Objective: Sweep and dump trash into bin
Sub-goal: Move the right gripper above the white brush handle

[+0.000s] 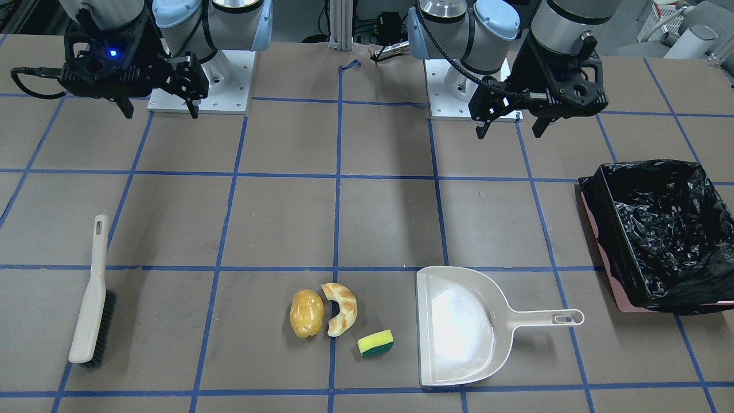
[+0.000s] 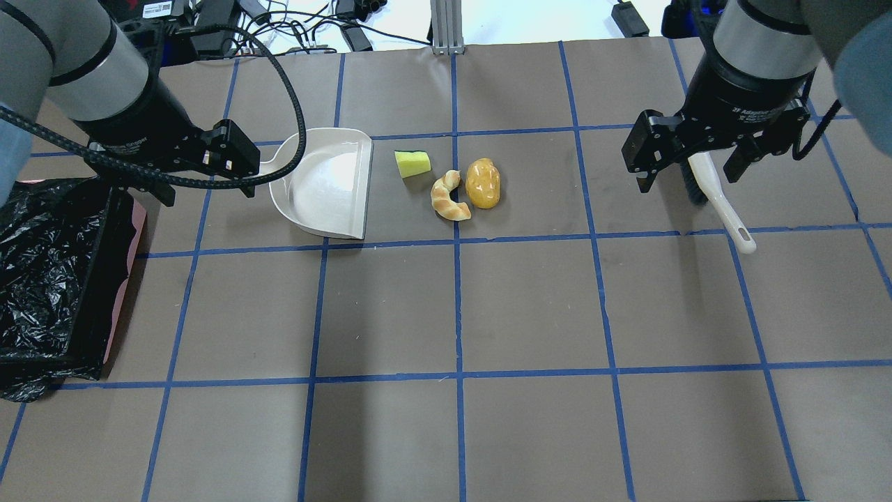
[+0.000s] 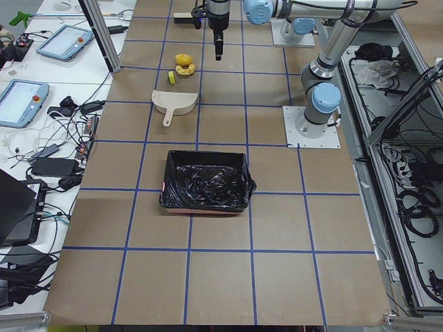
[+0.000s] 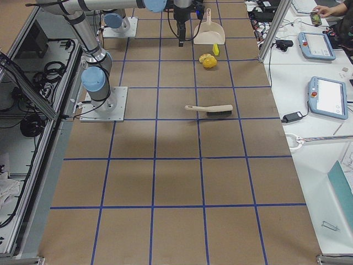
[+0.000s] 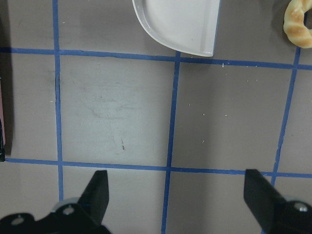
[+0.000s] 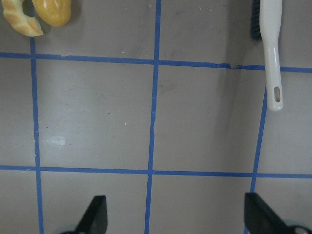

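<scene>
Bin (image 2: 42,279): we see it at the overhead view's far left, pink with a crinkled black liner, standing on the table (image 2: 529,307) well apart from the trash.
Left gripper (image 2: 209,195): it hangs above the table on the robot's side of the dustpan, fingers spread wide with nothing between them.
Dustpan (image 2: 327,185): it lies flat, handle toward the bin, open edge toward the trash.
Sponge (image 2: 412,164): yellow with a green side, it lies near the dustpan's open edge, not touching it.
Pastry (image 2: 449,199): it lies near the sponge and curves around the potato's side.
Potato (image 2: 483,183): it sits just beside the pastry; we cannot tell whether they touch.
Right gripper (image 2: 686,183): it hangs above the table on the robot's side of the brush, fingers apart and empty.
Brush (image 2: 725,213): it lies on the table well apart from the trash, handle toward the robot, its bristle end partly hidden behind the gripper.
</scene>
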Available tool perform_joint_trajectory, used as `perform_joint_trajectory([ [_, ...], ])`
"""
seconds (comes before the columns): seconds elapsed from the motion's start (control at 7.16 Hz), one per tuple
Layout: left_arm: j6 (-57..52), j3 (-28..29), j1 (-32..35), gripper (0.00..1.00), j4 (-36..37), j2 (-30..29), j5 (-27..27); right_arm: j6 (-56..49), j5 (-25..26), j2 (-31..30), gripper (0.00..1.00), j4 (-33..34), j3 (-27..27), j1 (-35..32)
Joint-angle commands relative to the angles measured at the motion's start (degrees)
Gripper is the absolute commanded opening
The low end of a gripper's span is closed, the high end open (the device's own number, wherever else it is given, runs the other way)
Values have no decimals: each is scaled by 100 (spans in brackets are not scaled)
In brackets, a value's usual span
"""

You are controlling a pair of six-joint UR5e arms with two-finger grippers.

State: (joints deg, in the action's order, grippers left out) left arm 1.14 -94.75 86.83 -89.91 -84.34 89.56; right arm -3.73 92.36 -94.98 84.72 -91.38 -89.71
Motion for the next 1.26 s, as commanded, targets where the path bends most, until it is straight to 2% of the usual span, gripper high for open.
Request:
perform_joint_trajectory([
  [0.0, 0, 0, 0, 100, 0, 5, 0, -40, 80, 6, 100, 70, -2, 128],
  [0.42, 0, 0, 0, 100, 0, 5, 0, -453, 97, 24, 100, 0, -20, 945],
  [0.7, 0, 0, 0, 100, -17, 22, 0, -883, 377, 50, 100, 44, -72, 982],
  [1.12, 0, 0, 0, 100, 0, -4, 0, -1154, 335, 120, 100, 202, -467, 1376],
])
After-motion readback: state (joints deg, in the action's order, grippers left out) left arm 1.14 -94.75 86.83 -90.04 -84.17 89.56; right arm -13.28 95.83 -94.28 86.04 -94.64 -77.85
